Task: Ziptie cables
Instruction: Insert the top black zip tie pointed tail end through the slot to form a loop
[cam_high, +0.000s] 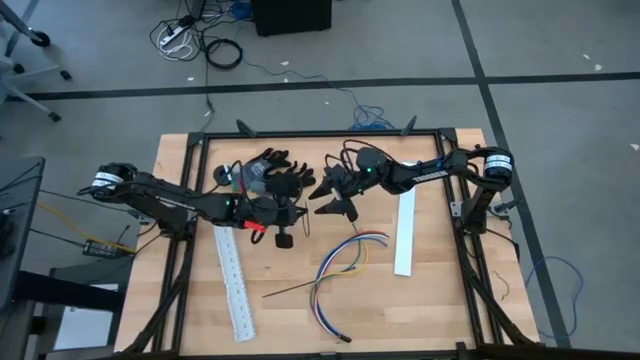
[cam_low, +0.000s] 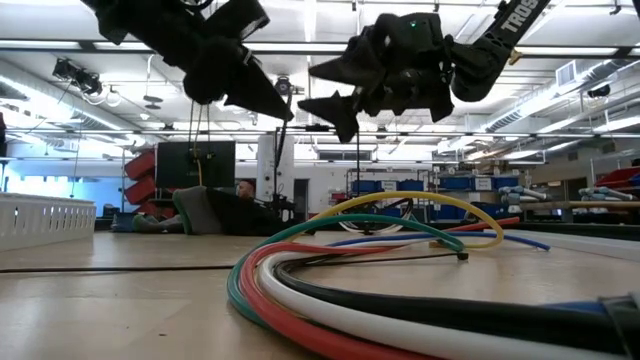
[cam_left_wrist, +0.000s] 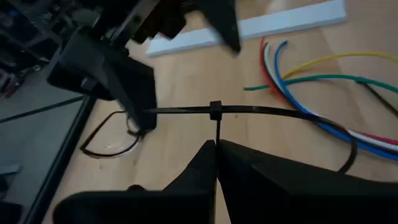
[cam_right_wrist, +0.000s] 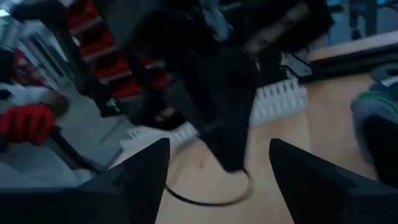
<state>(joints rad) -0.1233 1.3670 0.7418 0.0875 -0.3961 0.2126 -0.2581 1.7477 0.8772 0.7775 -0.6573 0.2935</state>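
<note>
The cables (cam_high: 345, 262) are yellow, green, blue, red, white and black. They lie curved on the wooden table right of centre, large in the low view (cam_low: 400, 215) and also in the left wrist view (cam_left_wrist: 323, 74). Above the table's middle my left gripper (cam_left_wrist: 217, 144) (cam_high: 300, 205) is shut on a thin black zip tie (cam_left_wrist: 280, 113). Facing it from the right, my right gripper (cam_right_wrist: 217, 180) (cam_high: 327, 199) stands open. The tie's one end reaches the tip of one right finger (cam_left_wrist: 140, 99). My left gripper pinches a thin strand of the zip tie (cam_left_wrist: 217, 132) between its two fingers, just below the tie's small square head (cam_left_wrist: 215, 111). The strap runs crosswise in front of the fingertips and curves down at one end. The tie is lifted clear of the table. My right gripper is open; whether its finger touches the tie's end (cam_left_wrist: 152, 112), I cannot tell.
Two long white strips lie on the table, a slotted one at the left (cam_high: 235, 280) and a plain one at the right (cam_high: 405, 232). A thin black loop (cam_left_wrist: 109, 134) lies below the grippers. A thin dark strand (cam_high: 305, 287) lies toward the near edge. Dark glove-like things (cam_high: 275, 170) sit at the far side.
</note>
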